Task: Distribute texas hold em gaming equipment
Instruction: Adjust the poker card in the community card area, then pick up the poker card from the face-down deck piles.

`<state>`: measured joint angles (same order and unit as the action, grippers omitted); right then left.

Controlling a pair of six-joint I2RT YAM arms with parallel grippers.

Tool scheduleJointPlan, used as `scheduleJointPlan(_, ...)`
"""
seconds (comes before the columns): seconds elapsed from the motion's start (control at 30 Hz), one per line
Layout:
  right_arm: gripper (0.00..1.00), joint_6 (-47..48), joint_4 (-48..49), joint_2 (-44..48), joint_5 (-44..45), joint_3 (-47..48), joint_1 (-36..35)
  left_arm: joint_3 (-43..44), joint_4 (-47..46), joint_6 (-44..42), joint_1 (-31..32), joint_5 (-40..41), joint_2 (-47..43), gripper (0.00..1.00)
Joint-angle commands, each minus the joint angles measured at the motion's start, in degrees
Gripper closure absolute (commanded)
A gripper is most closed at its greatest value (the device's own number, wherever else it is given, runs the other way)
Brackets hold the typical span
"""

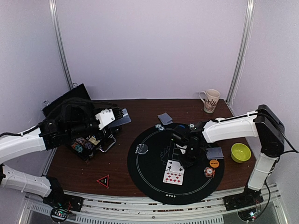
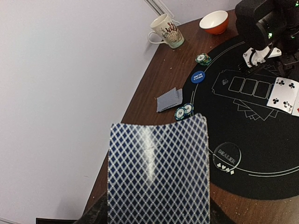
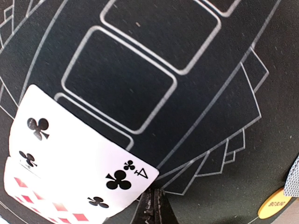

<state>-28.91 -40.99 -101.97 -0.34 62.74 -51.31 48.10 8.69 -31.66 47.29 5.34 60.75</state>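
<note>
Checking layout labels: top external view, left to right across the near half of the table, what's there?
red triangle → clear dealer button → face-up cards → orange button → green bowl

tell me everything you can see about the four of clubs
The four of clubs is a white-faced playing card with black club pips and a corner 4, flat and face up on the black mat, over its printed card outlines. One end meets a red diamonds card; which overlaps is unclear. The shut right gripper sits by its corner.
</note>
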Motion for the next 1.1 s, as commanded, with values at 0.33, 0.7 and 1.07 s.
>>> scheduleJointPlan(0.33,1.00,1.05,-5.12,1.46,5.42,5.30,-0.41,0.06,-2.62,-0.25,-0.09,0.56,-0.96,0.46)
scheduleJointPlan(0.7,0.00,3.94,32.57,9.36,-30.67,20.10,4.86,0.42,-2.82,-1.06,-0.02,-1.73,-1.43,0.46)
scheduleJointPlan(1.07,0.00,2.48,33.39,-5.43,-35.95,36.21,1.64,0.92,-2.95,-1.89,-0.09,-1.91,-1.02,0.46)
